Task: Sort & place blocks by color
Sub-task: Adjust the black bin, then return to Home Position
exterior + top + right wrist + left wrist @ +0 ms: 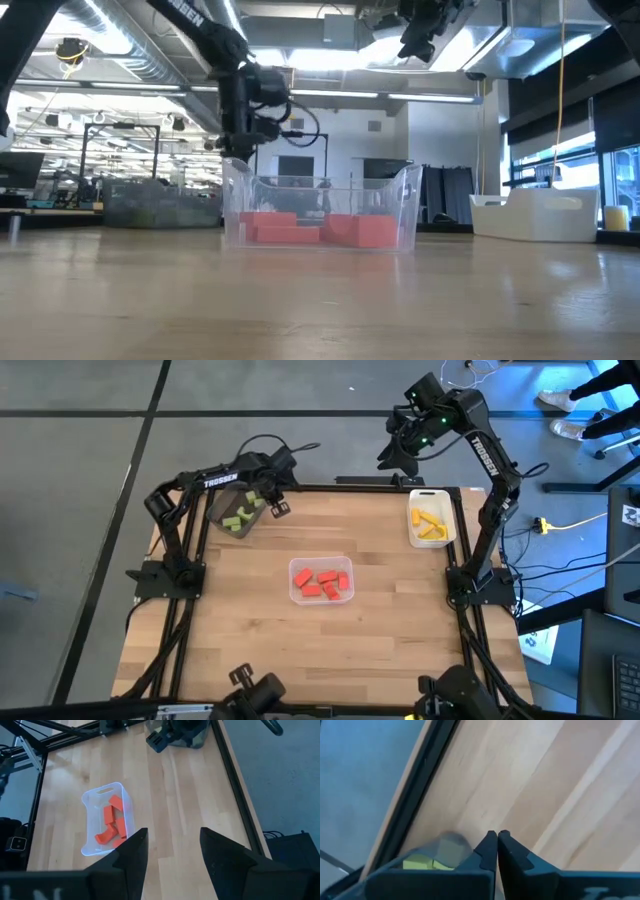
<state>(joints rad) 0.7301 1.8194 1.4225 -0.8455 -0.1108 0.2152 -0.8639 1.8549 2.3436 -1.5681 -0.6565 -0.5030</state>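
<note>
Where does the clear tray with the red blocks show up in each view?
High view: clear tray at the table's middle, red blocks inside.
Low view: centre of the picture, facing the camera.
Left wrist view: not in it.
Right wrist view: beyond the open right gripper, toward the left.
Shared landmark: the left arm over the dark grey tray.

I see three trays on the table (380, 650). One tray (321, 581) sits at the centre, holding blocks (324, 582). A second tray (237, 512) lies at the far left corner, and a third tray (431, 518) at the far right corner, each holding blocks.
</note>
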